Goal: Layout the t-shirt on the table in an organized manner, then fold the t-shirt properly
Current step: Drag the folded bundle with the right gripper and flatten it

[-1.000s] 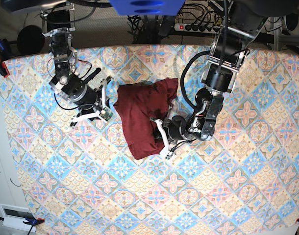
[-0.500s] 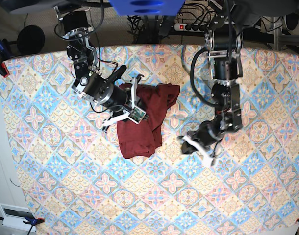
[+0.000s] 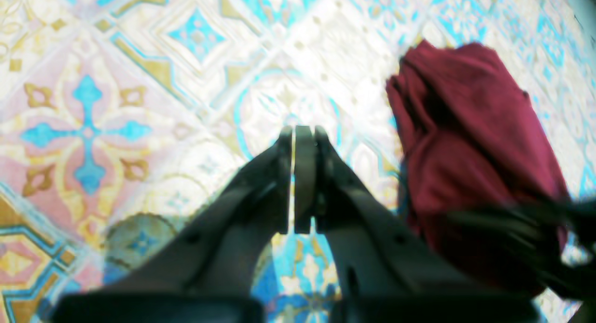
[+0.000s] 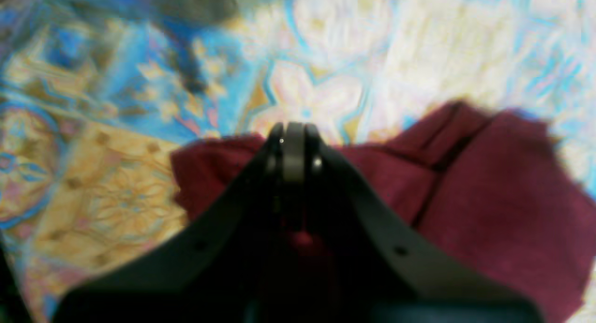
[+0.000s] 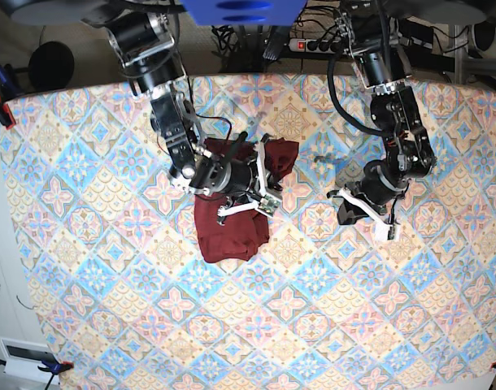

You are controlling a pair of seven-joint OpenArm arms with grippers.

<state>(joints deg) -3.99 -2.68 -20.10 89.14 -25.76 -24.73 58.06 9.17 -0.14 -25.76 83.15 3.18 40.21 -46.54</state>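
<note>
The t-shirt (image 5: 228, 227) lies bunched in a dark maroon heap a little left of the table's (image 5: 110, 268) middle. My right gripper (image 5: 266, 185) reaches over the heap's upper right part. In the right wrist view its fingertips (image 4: 293, 137) are pressed together right at the t-shirt's (image 4: 489, 197) edge, but no cloth appears pinched there. My left gripper (image 5: 344, 215) hovers over bare table to the right of the heap, apart from it. The left wrist view shows it (image 3: 298, 132) shut and empty, with the t-shirt (image 3: 470, 141) off to its right.
A power strip (image 5: 321, 45) and cables lie beyond the table's far edge. A black and red clamp (image 5: 4, 81) grips the left edge. A white box (image 5: 24, 357) sits on the floor at the lower left. Patterned cloth shows all around the heap.
My right arm swung right onto the shirt and shut its jaws. My left arm drew away from the shirt to the right. The heap became narrower.
</note>
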